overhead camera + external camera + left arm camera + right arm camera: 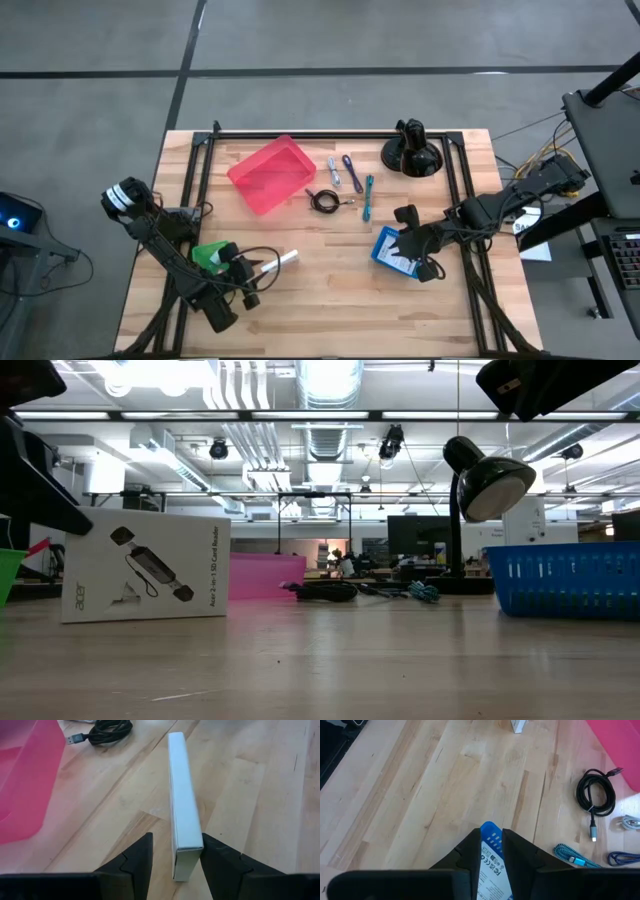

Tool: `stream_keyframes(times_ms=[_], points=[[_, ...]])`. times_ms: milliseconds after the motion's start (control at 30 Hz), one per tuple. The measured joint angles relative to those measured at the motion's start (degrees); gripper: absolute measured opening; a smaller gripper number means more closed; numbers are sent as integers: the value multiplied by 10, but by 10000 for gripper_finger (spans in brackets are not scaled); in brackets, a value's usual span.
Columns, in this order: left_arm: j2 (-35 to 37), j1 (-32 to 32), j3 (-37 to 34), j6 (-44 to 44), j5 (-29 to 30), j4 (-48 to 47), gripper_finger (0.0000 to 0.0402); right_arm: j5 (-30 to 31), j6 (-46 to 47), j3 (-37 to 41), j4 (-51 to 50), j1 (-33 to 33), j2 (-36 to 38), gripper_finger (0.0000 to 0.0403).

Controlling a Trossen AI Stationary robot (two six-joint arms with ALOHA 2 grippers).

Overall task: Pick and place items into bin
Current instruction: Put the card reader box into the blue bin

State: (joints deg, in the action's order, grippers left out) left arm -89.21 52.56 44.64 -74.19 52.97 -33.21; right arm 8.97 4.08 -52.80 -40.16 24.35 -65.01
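Observation:
The pink bin (268, 175) sits on the table at the far middle. To its right lie a black coiled cable (322, 200), a grey cable (333, 172), a purple cable (352, 170) and a teal cable (368, 195). A white box (182, 795) stands on its long edge at the near left. Its near end is between the open fingers of my left gripper (176, 842). At the right, my right gripper (491, 835) is held slightly open above a blue slotted basket (393, 252) with a white label. My left gripper straddles the white box's near end. One finger (217, 857) lies against the box's broad face (196, 837); bare wood shows between the box and the other finger. The fingers slant down along the box, which stands on the table. My right gripper hovers above the blue basket with nothing between its two fingers, slanting down from the table's right. In the low view the basket's bottom (575, 610) looks to be at table level.
A black domed lamp-like mount (410, 152) stands at the far right, behind the cables. A green object (210, 255) sits beside the left arm. Bare wood lies along the table's near middle, between the two arms.

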Motion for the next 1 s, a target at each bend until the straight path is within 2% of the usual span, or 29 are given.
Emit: stream_keyframes(times_ms=[433, 700, 833, 1000], points=[[0, -12, 0, 22, -4, 0, 97, 0, -2, 0, 0, 0, 0, 77], [0, -18, -1, 45, -13, -2, 31, 0, -2, 0, 0, 0, 0, 68], [0, -22, -1, 61, -16, -1, 29, 0, -2, 0, 0, 0, 0, 73], [0, -23, 7, 126, -14, -3, 29, 0, -2, 0, 0, 0, 0, 80]])
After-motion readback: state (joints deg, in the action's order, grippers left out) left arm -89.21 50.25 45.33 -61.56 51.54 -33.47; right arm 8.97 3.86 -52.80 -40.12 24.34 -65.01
